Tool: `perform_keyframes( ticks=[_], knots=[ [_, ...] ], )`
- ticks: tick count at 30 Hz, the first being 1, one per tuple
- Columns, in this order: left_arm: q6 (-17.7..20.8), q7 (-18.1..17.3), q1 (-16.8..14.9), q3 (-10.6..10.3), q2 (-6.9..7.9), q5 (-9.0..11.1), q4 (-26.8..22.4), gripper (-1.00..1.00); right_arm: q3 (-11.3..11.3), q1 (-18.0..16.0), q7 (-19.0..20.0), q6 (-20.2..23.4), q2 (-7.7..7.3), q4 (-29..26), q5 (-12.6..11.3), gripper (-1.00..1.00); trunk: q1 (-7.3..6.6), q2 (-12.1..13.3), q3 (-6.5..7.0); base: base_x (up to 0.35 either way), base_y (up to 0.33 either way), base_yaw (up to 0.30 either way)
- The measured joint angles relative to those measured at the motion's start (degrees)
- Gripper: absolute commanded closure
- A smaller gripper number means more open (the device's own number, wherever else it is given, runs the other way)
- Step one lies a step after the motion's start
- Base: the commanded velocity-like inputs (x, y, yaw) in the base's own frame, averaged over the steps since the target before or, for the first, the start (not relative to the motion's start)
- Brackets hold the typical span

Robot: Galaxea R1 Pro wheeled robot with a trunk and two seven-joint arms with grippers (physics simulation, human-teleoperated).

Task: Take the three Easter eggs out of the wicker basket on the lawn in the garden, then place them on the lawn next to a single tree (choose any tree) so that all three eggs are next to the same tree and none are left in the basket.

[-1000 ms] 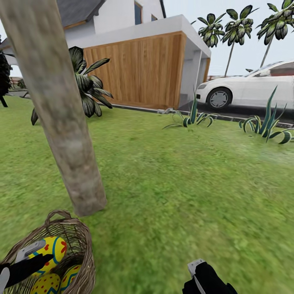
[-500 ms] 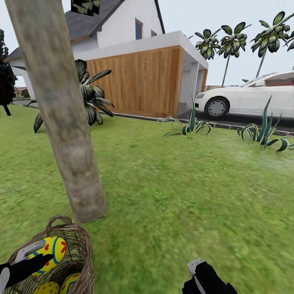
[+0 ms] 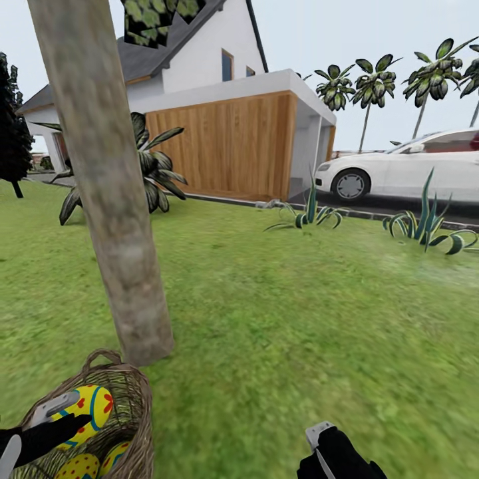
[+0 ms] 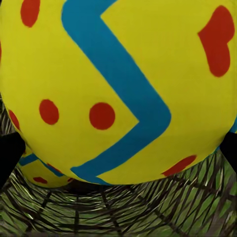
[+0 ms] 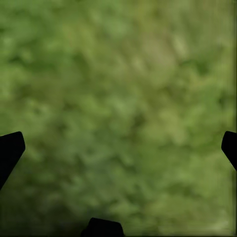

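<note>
The wicker basket is sitting on the lawn at the near left, just in front of the base of the tree, whose mottled grey-brown trunk is rising steeply out of the top of the head view. Two Easter eggs are lying in the basket. Another egg is held above them in the left gripper, which is reaching into the basket with one grey fingertip and one black one lying against this egg. In the left wrist view the same egg is looming large between the two dark finger edges, so the jaws are standing spread around it. A second egg and a third egg are lying lower in the basket, and part of one is peeking out under the big egg in the left wrist view, above the woven cane wall.

The right gripper is hanging over bare grass at the near right, well apart from the basket. In the right wrist view its jaws are standing wide open over the grass.

Far beyond, a white house with a wood-panelled garage is standing, with a white car to its right.
</note>
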Motion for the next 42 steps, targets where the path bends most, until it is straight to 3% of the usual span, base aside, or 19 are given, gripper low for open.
perform_keyframes(
  ticks=[8,42],
  knots=[
    [0.0,0.0,0.0,0.0,0.07,0.1,0.0,1.00,0.0,0.0,-0.1,0.0,0.00,0.0,0.0,-1.00,-1.76,3.2,1.44,0.000,0.000,0.215],
    [0.0,0.0,0.0,0.0,-0.01,0.0,0.0,1.00,-0.3,0.0,0.1,0.1,-0.12,-1.2,-0.2,-1.00,-9.23,16.8,7.54,0.000,0.000,0.001]
  ],
)
